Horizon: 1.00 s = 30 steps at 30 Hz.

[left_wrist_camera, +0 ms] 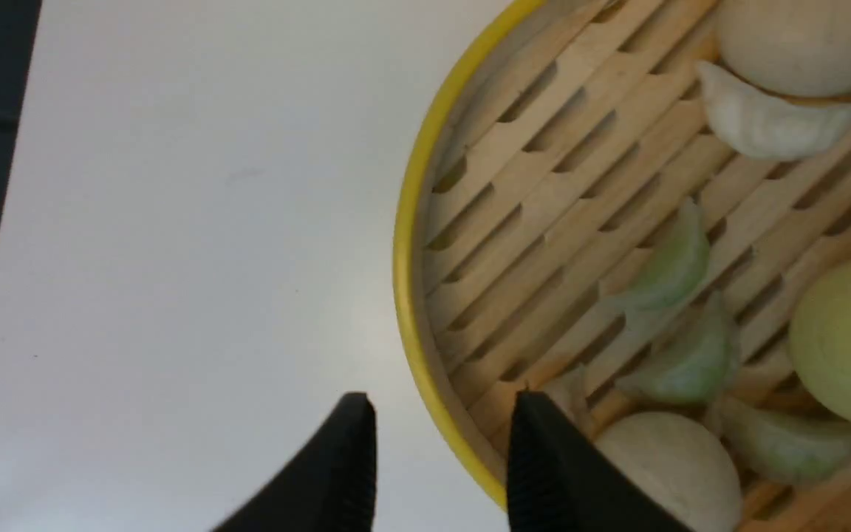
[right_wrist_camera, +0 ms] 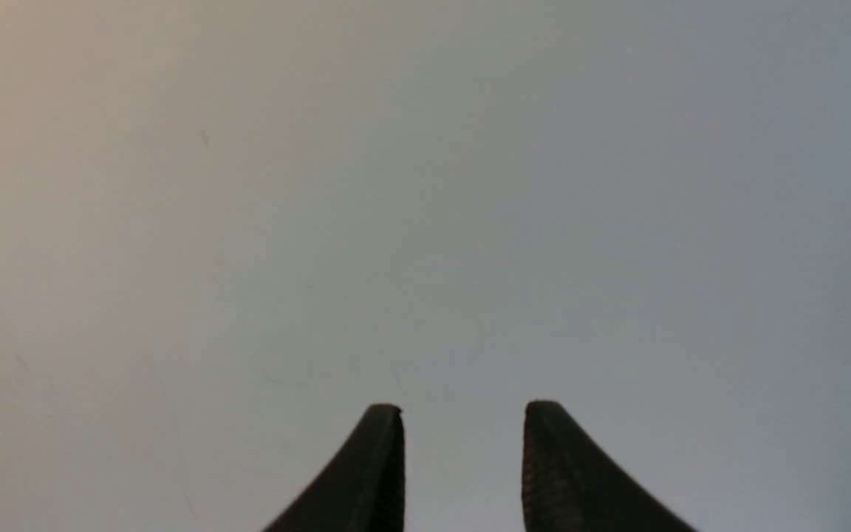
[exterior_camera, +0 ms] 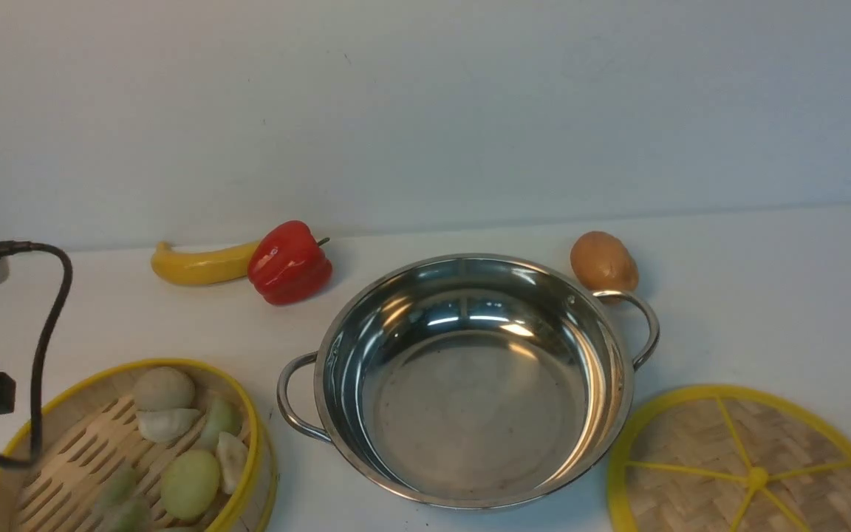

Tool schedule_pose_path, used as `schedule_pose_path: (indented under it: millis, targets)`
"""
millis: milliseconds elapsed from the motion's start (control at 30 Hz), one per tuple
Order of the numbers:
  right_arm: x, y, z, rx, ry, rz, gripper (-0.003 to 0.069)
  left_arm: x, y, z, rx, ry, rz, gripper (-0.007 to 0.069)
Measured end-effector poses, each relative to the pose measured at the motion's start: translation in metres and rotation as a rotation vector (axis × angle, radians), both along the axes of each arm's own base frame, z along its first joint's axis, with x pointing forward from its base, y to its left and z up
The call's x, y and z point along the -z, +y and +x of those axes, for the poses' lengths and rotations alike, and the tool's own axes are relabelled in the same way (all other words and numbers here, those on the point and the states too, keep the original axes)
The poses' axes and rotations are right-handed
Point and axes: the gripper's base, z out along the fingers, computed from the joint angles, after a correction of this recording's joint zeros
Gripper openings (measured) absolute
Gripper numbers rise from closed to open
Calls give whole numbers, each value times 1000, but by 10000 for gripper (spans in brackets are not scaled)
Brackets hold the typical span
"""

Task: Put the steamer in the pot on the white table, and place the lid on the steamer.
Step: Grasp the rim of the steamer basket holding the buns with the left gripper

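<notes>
Hovering at the near-left of the worktop, the left jaws stand spread astride the yellow rim of the steamer, one tip outside, one over the slats, seemingly lined up to pinch its wall. The pot waits empty mid-worktop, the lid flat beside it; the right jaws hang spread, holding nothing.

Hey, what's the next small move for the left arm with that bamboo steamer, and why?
Probably close the left gripper on the wall of the steamer. Its open jaws stand either side of the yellow rim, one outside, one inside, gripping nothing yet; their height over the rim is unclear. The pot sits empty beside it.
</notes>
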Motion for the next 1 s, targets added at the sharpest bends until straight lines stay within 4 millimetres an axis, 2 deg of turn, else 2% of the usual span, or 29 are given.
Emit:
schedule_pose_path:
  millis: [100, 200, 367, 433, 733, 1000]
  targets:
    - [-11, 2, -4, -29, -126, 5, 242, 4, 26, 3, -94, -5, -70, 242]
    - [-18, 4, -9, -51, -219, 5, 242, 8, 50, -3, -182, -63, -207, 242]
    - [-21, 4, -10, -97, -256, 93, 242, 9, 72, -6, -189, -165, -325, 242]
    - [-21, 4, -10, -110, -249, 126, 242, 11, 73, -5, -184, -163, -334, 242]
    - [-6, 1, -2, -196, -65, 497, 242, 59, 66, 25, -40, 22, -353, 242]
    - [13, -3, 3, -121, 138, 601, 242, 79, 67, 36, 40, 76, -281, 242]
